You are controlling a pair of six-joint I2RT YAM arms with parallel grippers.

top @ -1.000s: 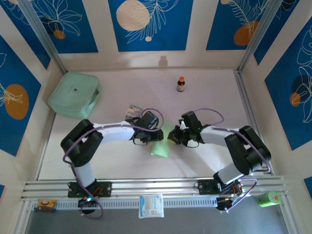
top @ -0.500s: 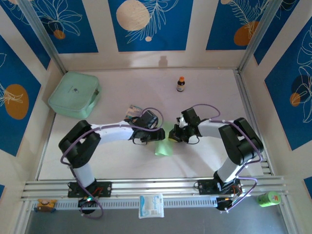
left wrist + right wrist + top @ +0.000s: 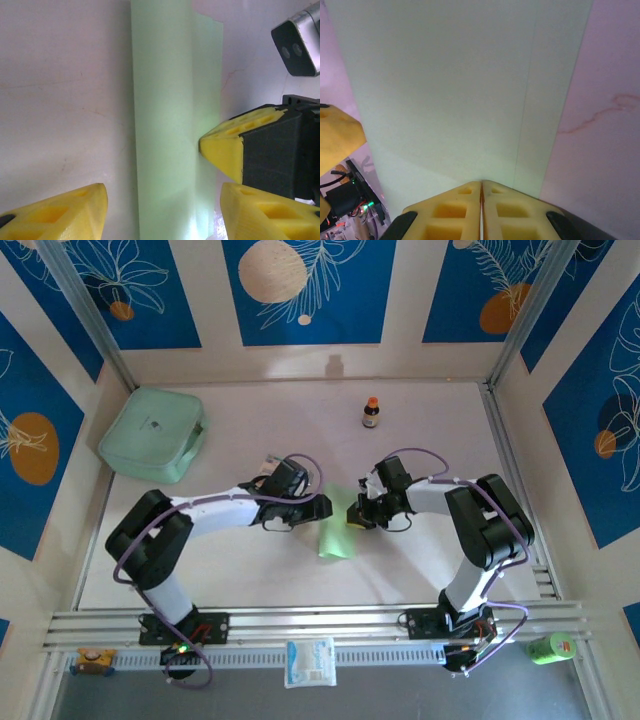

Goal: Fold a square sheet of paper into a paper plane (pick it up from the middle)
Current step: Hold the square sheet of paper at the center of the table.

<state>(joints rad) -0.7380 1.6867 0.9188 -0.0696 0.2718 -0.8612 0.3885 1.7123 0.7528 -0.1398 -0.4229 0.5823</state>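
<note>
Pressing shut jaws against the right edge of the square sheet of paper [image 3: 165, 100], folded at mid-table, the right gripper [image 3: 481, 186] is probably risking skidding it; the left gripper [image 3: 162, 195] is straddling it, spread.

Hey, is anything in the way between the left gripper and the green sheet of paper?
Nothing visible. The open left gripper hangs right over the square sheet of paper, with one finger on each side of it. The shut right gripper touches the sheet's edge near one of those fingers, beside the path rather than in it.
</note>
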